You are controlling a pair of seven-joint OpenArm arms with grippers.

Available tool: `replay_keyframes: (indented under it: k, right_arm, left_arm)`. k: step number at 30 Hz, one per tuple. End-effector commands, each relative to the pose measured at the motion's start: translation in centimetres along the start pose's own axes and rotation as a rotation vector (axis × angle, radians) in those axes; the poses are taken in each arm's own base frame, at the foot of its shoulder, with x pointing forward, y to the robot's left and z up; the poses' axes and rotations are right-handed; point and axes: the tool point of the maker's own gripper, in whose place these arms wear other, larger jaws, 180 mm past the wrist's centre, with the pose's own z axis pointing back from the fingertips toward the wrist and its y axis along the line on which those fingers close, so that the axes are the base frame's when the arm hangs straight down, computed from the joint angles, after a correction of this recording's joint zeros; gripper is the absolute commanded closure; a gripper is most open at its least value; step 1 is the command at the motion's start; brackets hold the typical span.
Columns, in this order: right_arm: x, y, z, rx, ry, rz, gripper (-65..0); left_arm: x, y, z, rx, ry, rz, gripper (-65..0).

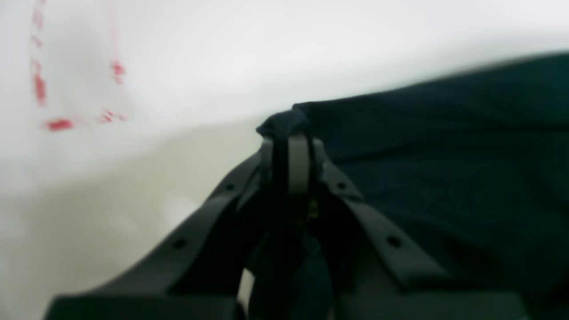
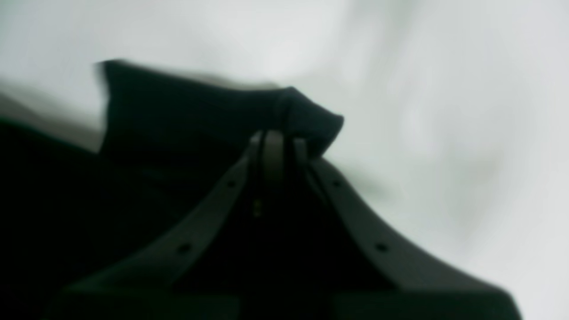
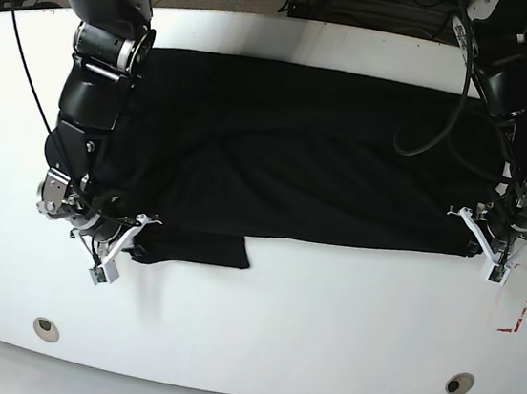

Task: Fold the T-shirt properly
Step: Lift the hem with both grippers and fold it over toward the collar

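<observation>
Base view shows the T-shirt point(image 3: 287, 161) spread wide across the white table point(image 3: 325, 320), its long body running from the 9 o'clock side to the 3 o'clock side, with a small flap of cloth jutting toward 6 o'clock near the lower left edge. The right gripper point(image 3: 133, 237) sits at about 8 o'clock of the garment, right at that lower left corner, and the left gripper point(image 3: 480, 238) sits at about 3 o'clock, at the garment's lower right corner. Red tape marks point(image 3: 519, 305) lie on the table just past the left gripper, toward 5 o'clock.

From the left wrist camera, the left gripper point(image 1: 289, 142) has its jaws drawn tight together, pinching a small bunched corner of the black cloth point(image 1: 444, 155) that pokes out above the fingertips at 12 o'clock. The rest of the fabric stretches away toward 3 o'clock, while bare table fills the 9 o'clock side, where the blurred red marks point(image 1: 58, 122) appear.

From the right wrist camera, the right gripper point(image 2: 278, 142) is likewise closed down on a fold of the shirt point(image 2: 178, 115), a rolled edge showing just above the fingertips. Here the cloth extends toward 9 o'clock and the white table lies toward 3 o'clock. Both wrist views are soft and blurred.
</observation>
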Motion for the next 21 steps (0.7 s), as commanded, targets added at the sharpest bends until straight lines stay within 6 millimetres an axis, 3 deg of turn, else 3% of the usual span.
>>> replay_keyframes:
  k: [1,5,12,17,21]
  right_arm:
    - [4.6,-1.0,3.0,-0.071,-0.07,0.103,0.0]
    - [5.5,-1.0,5.3,-0.125,-0.074,0.176,0.0]
    - [5.1,-0.2,9.8,-0.237,-0.049,0.302,0.0]
    - [3.6,1.7,13.2,-0.305,-0.036,0.388,0.0]
    - [0.9,3.8,14.9,-0.311,-0.022,0.427,0.0]
  left_arm:
    - [2.8,1.1,1.9,0.051,-0.088,-0.049,0.0]
    - [2.6,1.0,2.7,0.064,-0.097,-0.073,0.0]
    - [1.7,0.6,4.0,0.077,-0.093,-0.111,0.0]
    - [0.8,-0.7,4.9,0.038,-0.085,-0.198,0.0]
    - [-0.5,-1.4,6.1,0.043,-0.069,-0.232,0.0]
